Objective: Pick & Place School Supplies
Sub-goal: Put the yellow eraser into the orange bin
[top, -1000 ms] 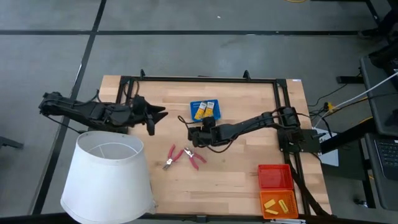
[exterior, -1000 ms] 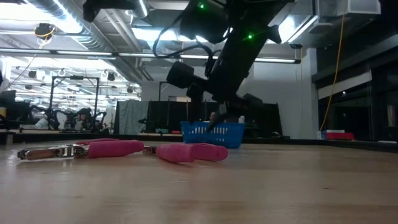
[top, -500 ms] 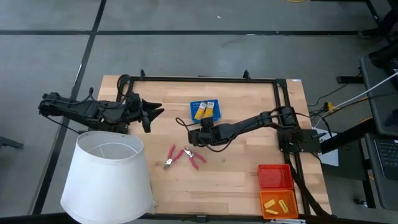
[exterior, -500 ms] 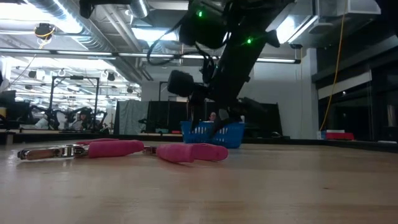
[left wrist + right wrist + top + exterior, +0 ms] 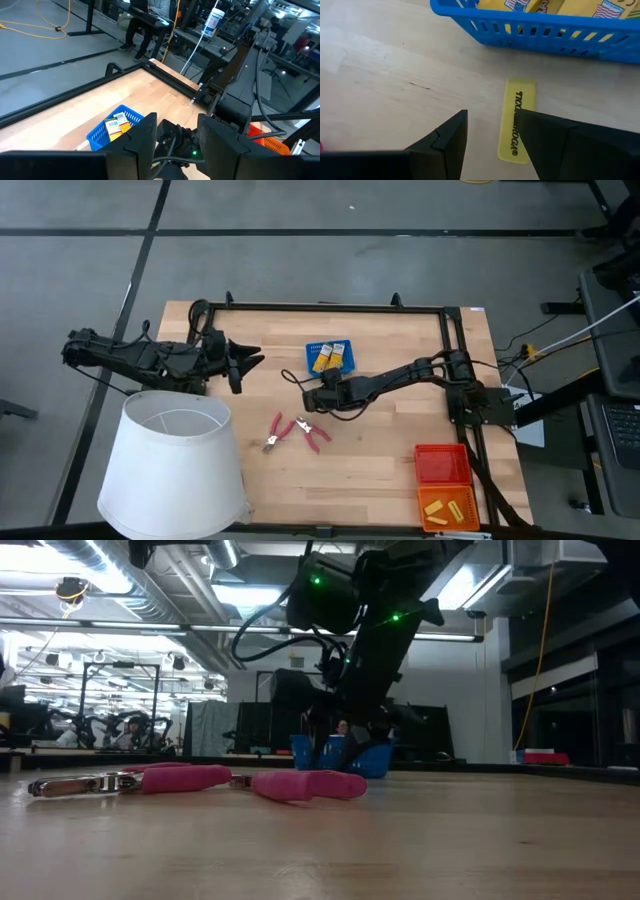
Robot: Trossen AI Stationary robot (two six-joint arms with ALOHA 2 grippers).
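On the pale wooden surface (image 5: 400, 450), a small flat yellow eraser (image 5: 516, 119) lies just outside the blue slotted basket (image 5: 540, 31) near the far edge. The right hand (image 5: 489, 137) hangs low over it, fingers apart, the eraser's long axis running between them. The left hand (image 5: 245, 364) waits farther off, also apart.

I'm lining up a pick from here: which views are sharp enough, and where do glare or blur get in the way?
Right wrist view: sharp on the yellow pack lying by the blue tray, right end effector open over it. Low view: ceiling lights glare, arm backlit and dark, red-handled pliers soft. High view: even light, pack hidden under the arm. Left wrist view: background hazy.
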